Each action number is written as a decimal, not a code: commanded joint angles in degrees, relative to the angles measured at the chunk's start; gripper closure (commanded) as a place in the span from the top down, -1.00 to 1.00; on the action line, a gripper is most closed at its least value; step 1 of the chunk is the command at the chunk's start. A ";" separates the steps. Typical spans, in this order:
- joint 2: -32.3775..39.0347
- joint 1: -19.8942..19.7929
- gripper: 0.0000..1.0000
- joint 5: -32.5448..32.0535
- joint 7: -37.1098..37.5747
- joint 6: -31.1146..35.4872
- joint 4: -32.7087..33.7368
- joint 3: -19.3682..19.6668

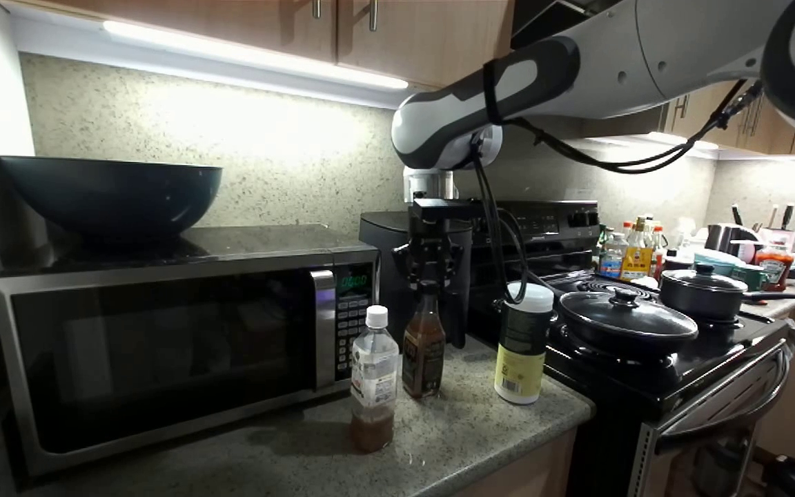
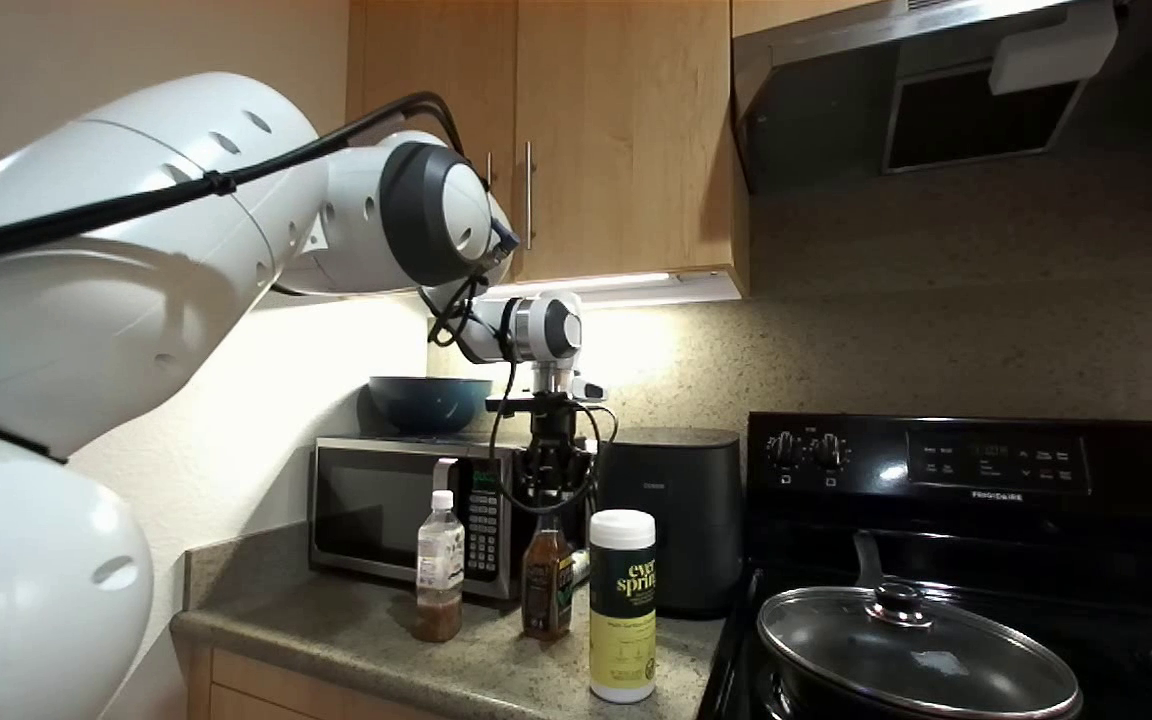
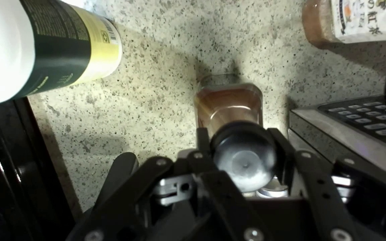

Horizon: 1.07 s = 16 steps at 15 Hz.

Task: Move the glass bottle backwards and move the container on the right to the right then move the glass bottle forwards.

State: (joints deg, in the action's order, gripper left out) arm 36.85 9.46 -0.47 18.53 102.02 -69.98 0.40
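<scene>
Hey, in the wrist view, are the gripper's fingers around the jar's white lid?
No, the gripper has its fingers on either side of the cap of the glass bottle, away from the jar.

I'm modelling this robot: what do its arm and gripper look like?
The arm is mostly white, smooth and rounded, with dark grey joint bands and oval dimples. Black cables run along it and loop near the gripper, which is black and angular, with slim fingers, hinged links and silver screws.
</scene>
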 commanded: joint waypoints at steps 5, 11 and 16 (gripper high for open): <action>-14.51 -0.18 -0.60 0.85 5.35 8.68 -21.57 -0.26; -20.73 -0.44 -0.60 1.07 7.00 13.87 -31.24 -0.86; -23.73 -0.57 -0.60 1.01 7.27 15.82 -35.66 -1.16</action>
State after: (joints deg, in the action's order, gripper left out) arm 17.48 9.35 -0.30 24.12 115.55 -100.72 -0.10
